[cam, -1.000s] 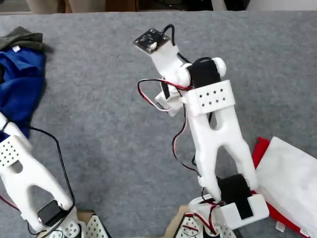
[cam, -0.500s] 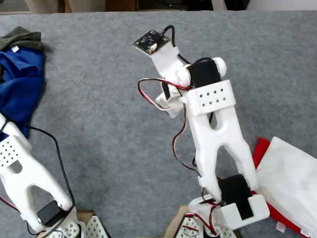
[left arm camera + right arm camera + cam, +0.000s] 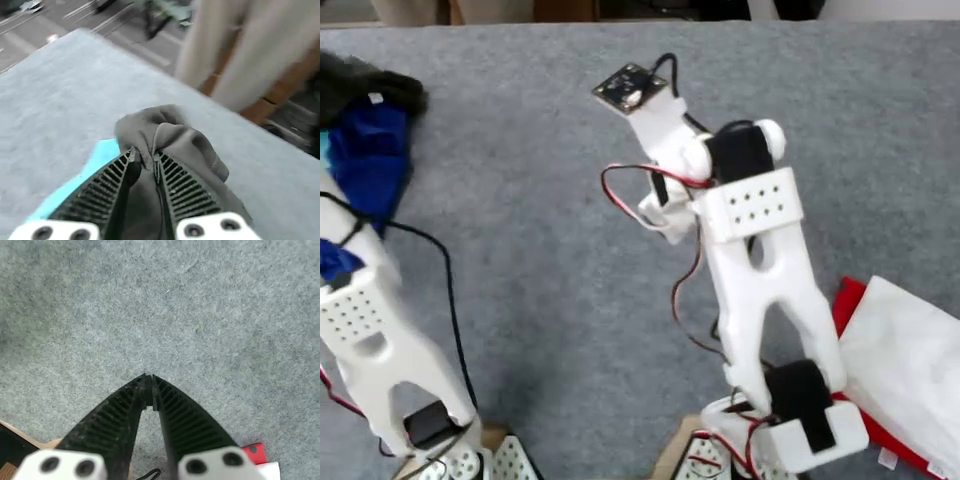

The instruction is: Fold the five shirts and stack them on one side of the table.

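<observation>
— Where was the left gripper (image 3: 144,162)?

— Over the far left corner of the table (image 3: 540,130). Its jaws were clenched on a fold of the dark shirt (image 3: 185,140), which bunched up around the fingertips.

— What lay by that shirt?

— In the left wrist view a turquoise cloth (image 3: 97,157) showed just beside it, partly under the gripper. From above, the dark shirt sat at the far left edge, touching a blue shirt (image 3: 370,160) on its near side. The left arm (image 3: 375,330) lay over that blue shirt and hid part of it.

— Was the turquoise cloth a shirt of its own?

— I could not tell.

— And the right gripper (image 3: 149,389)?

— Pinched together with nothing between the jaws, the tips meeting above bare grey table. The right arm (image 3: 750,220) ran from the near edge toward the middle of the table, well apart from the pile on the left.

— Were any shirts folded?

— A white shirt (image 3: 910,370) lay flat at the near right, on top of a red shirt (image 3: 846,300). The red one showed as a strip along the white one's left side and near edge. Both were just beside the right arm's base.
</observation>
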Robot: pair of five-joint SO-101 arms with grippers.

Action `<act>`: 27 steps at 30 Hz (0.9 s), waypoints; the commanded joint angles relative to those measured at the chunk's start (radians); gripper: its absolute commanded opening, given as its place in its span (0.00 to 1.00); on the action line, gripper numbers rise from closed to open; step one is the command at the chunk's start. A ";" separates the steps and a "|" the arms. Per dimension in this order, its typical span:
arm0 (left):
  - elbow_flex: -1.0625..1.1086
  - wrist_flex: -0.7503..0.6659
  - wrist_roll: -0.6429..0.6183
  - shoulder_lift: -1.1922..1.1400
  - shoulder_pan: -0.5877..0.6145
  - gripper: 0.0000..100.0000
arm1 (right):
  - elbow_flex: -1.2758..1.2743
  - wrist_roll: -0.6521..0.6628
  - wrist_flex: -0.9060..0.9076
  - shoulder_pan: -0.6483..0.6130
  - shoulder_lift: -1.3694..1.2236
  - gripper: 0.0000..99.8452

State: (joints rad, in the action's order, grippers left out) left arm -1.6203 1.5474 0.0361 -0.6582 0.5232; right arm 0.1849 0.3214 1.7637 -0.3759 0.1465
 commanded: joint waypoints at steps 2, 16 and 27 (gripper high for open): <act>-0.054 0.138 -0.003 0.226 -0.192 0.02 | 0.051 0.000 0.006 0.090 0.068 0.01; 0.575 0.216 -0.005 0.625 -0.620 0.02 | 0.048 0.107 0.018 0.423 0.208 0.01; 1.347 0.146 0.000 1.084 -1.011 0.02 | 0.007 0.250 0.015 0.558 0.166 0.01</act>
State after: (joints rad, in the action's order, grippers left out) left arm -0.4005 1.7269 0.0361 0.3115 -0.4189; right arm 0.1849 0.5148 1.7653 0.1642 0.3199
